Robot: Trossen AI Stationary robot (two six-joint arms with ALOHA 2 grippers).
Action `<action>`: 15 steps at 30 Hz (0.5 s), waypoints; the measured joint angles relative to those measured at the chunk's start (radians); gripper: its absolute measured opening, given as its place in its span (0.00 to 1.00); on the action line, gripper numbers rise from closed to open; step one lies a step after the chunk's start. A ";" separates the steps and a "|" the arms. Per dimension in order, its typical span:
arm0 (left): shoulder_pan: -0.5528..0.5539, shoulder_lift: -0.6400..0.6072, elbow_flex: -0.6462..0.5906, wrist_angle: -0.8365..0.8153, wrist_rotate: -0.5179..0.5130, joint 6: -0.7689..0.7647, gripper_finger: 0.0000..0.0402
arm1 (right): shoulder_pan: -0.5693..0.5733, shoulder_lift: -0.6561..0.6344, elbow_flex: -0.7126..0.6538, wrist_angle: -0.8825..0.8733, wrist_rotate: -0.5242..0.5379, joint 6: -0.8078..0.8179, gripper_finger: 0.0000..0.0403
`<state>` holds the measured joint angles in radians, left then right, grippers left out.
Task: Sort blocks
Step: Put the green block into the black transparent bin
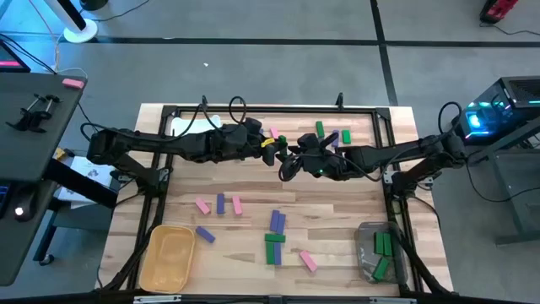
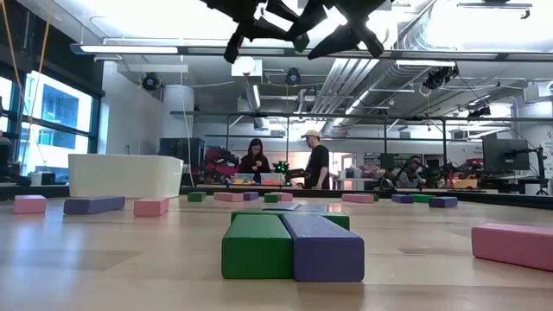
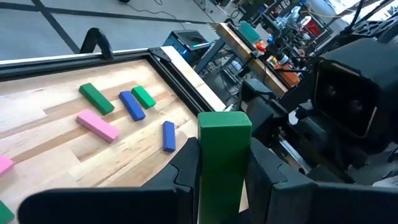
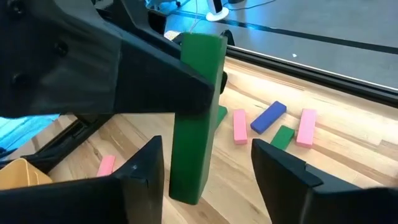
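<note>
Mid-air handover above desk (image 1: 253, 181) centre. Left gripper (image 3: 224, 165) fingers clamped on green block (image 3: 224, 155), held upright. Right gripper (image 4: 208, 165) fingers apart, straddling it. My concern: if left releases before right closes, block drops among the scattered blocks.

Matt smooth blocks (image 1: 275, 221), pale grained wood table (image 1: 337, 211)

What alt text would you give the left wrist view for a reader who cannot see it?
The left pincer grips an upright green block between its dark fingers, facing the right arm's pincer close ahead. Beyond, on the wooden table, lie three green, two blue and two pink blocks.
</note>
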<state>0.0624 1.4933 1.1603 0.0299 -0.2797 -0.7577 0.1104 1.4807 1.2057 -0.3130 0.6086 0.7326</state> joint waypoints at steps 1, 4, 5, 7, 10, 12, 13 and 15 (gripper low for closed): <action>0.000 0.000 0.000 0.000 0.000 0.000 0.13 | 0.000 0.000 0.000 -0.001 0.000 0.000 0.41; 0.000 0.000 0.000 -0.001 0.000 0.016 0.13 | 0.000 0.000 0.000 -0.001 -0.010 0.007 0.32; 0.000 0.000 0.000 0.001 -0.001 0.019 0.13 | 0.000 0.000 0.000 -0.001 -0.015 0.008 0.28; 0.000 0.000 0.000 0.015 -0.001 0.022 0.13 | 0.000 0.000 0.000 0.000 -0.017 0.011 0.19; 0.000 0.000 0.000 0.018 0.000 0.037 0.13 | 0.001 0.000 0.000 0.001 -0.018 0.011 0.04; 0.000 0.000 0.000 0.017 -0.002 0.045 0.13 | 0.004 0.000 0.000 0.000 -0.021 0.021 0.04; 0.000 0.000 0.000 0.018 0.000 0.048 0.13 | 0.006 0.000 0.000 0.000 -0.021 0.026 0.04; -0.001 0.000 0.000 0.018 0.001 0.052 0.15 | 0.008 0.000 0.000 0.000 -0.022 0.027 0.03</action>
<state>0.0616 1.4932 1.1603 0.0475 -0.2788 -0.7057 0.1183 1.4803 1.2060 -0.3128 0.5863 0.7596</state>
